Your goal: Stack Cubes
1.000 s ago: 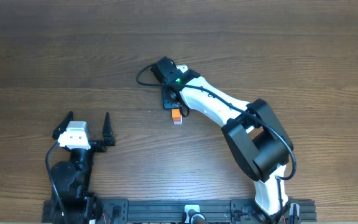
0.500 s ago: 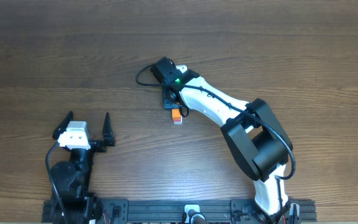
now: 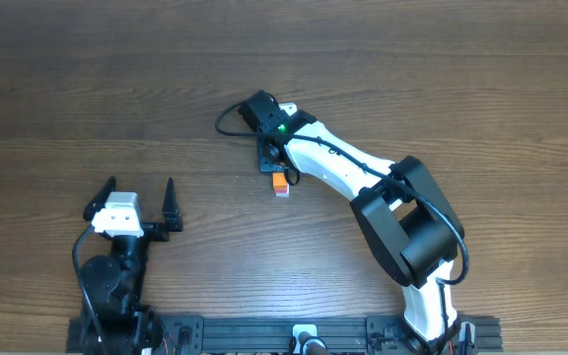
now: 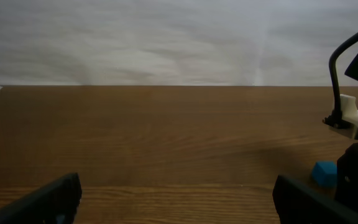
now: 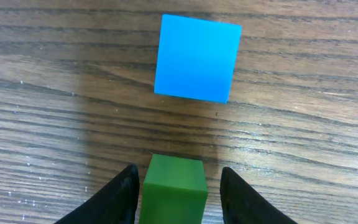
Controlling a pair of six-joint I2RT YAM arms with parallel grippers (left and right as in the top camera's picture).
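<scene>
Work surface: a dark wood-grain table [image 3: 481, 79], with a plain pale wall behind it in the left wrist view. The right gripper [image 5: 180, 177] stands at mid-table, pointing down, its jaws parted on either side of the green cube [image 5: 174, 186]. One finger lies almost against the cube and the other shows a strip of wood between, so the cube is straddled, not clamped. The blue cube [image 5: 197, 57] sits on the table near the green one, apart from it and turned slightly out of square with it. An orange cube [image 3: 279, 181] lies just beside the gripper, toward the arm bases. The left gripper [image 3: 138, 187] rests near its base, jaws wide, holding nothing. Assessment: the step in hand appears to be taking up the green cube. Recommended: centre the jaws so both pads meet opposite faces together, close squarely, lift straight clear before travelling, then match the blue cube's slight turn before lowering.
</scene>
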